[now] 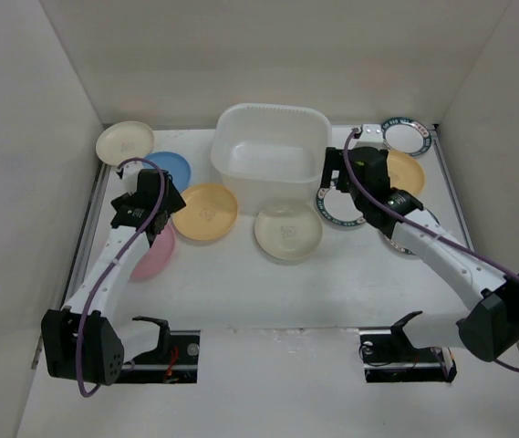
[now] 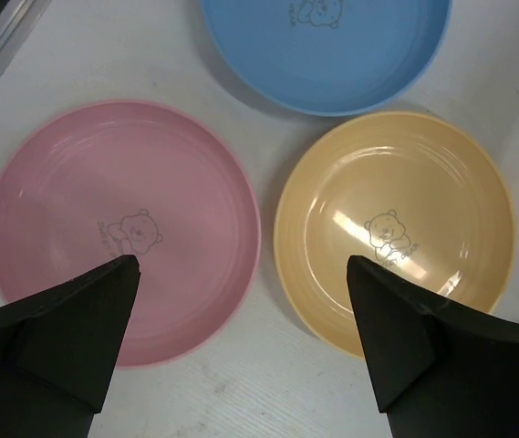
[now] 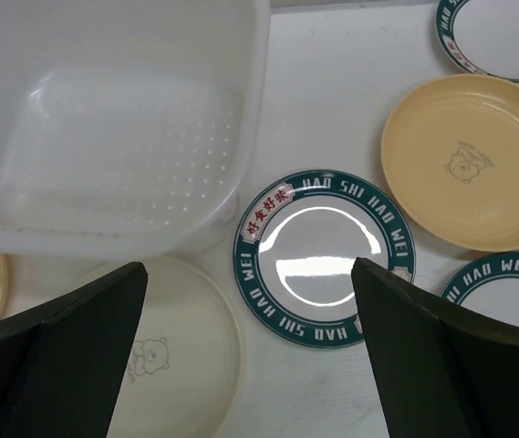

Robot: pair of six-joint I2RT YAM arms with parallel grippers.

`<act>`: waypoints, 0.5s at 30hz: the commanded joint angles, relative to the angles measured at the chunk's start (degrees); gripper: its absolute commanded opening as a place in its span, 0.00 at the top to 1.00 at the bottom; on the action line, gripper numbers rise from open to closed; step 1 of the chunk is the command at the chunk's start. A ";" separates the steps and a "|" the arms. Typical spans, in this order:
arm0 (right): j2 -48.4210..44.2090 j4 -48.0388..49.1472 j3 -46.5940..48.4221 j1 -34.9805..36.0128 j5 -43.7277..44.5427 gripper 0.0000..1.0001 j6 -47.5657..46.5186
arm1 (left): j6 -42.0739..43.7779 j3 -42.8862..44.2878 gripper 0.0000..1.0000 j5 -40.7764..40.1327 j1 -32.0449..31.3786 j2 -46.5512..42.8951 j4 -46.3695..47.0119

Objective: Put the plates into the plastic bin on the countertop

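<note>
The plates (image 1: 288,230) are lying flat on the counter (image 1: 241,283), all outside the bin (image 1: 241,169) sitting at the far middle. The left gripper (image 2: 241,274) is hovering wide open over the gap between a pink plate (image 2: 122,228) and an orange plate (image 2: 391,224). The right gripper (image 3: 248,269) is hanging released above a teal-rimmed plate (image 3: 323,255) just right of the bin.

plates (image 1: 205,212) lie around empty bin (image 1: 271,153).

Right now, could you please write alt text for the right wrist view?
The open right gripper hangs above a teal-rimmed plate on the countertop. The empty bin sits upper left, a cream plate lower left, a yellow plate at right.
</note>
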 commanded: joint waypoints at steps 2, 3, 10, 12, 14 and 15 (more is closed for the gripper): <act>-0.50 4.13 -0.24 1.16 1.32 0.00 0.48 | 0.27 0.27 0.00 3.30 -1.02 -1.22 0.17; -0.50 3.96 -0.24 1.16 0.71 0.00 0.31 | 0.36 -0.08 0.00 4.09 -1.11 -1.74 0.61; -4.18 6.85 -3.48 2.82 -5.70 0.00 0.48 | 0.10 -1.14 0.00 8.05 -0.06 -2.98 1.84; -5.85 9.04 -5.24 2.82 -9.64 0.00 0.31 | -0.95 -1.92 0.00 8.40 0.03 -3.85 1.40; -7.00 10.46 -6.39 2.82 -13.17 0.00 0.13 | -5.33 -3.24 0.00 8.66 0.12 -5.17 -0.52; -7.35 10.72 -6.74 2.82 -13.88 0.00 0.48 | -7.27 -3.94 0.00 8.84 0.12 -5.61 -1.49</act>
